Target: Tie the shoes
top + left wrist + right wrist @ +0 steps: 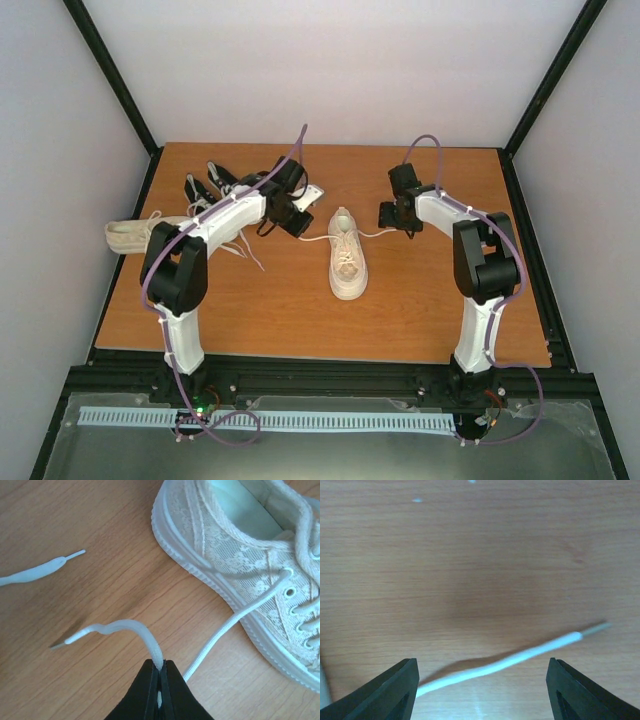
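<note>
Cream sneaker [347, 265] sits upright on its sole mid-worktop [430, 320], toe toward the arm bases, laces undone, roughly between the two arms. Left fingers [145, 692] are pressed together, pinching the left lace [220, 635] a little back from its tip. The lace leaves a top eyelet, runs off the shoe's side and goes straight into the pinch. The free end curls out past the fingertips, and its aglet [59, 645] points away from the shoe. Right fingers [395, 690] are spread wide and hold nothing. They sit low over the right lace [510, 662], which lies flat on the wood between them and touches neither finger, with its tip [595, 628] out past the far one. From above, that lace trails from the shoe's other side toward the right arm [485, 255]. A spare lace end [35, 572] lies loose on the wood, well apart from the pinched one; I can't tell which shoe it belongs to. The second cream sneaker [130, 236] is near the left edge of the worktop, partly behind the left arm [215, 225], with loose laces spilling toward the middle. The two black sneakers [215, 185] are at the back left, close together and partly hidden by the same arm, their white laces untied. None of the four shoes is tied.
</note>
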Available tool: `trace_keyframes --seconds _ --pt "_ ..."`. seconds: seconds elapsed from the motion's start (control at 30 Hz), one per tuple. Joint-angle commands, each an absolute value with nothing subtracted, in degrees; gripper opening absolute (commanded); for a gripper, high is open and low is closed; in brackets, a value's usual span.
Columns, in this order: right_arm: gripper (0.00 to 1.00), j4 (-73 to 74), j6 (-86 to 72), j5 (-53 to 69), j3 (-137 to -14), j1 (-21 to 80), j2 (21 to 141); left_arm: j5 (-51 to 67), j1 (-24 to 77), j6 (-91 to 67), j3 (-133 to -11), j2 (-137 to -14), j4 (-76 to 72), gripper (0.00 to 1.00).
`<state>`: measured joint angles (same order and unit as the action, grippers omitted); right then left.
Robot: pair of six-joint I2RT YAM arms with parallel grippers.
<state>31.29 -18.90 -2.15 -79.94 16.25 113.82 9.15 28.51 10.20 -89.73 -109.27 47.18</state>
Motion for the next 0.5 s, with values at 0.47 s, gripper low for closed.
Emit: trace_keyframes --seconds 0.47 --pt "0.57 33.6 -25.0 -10.4 -78.2 16.1 118.7 13.2 26.1 -0.9 -82.8 -105.9 40.0 0.01"
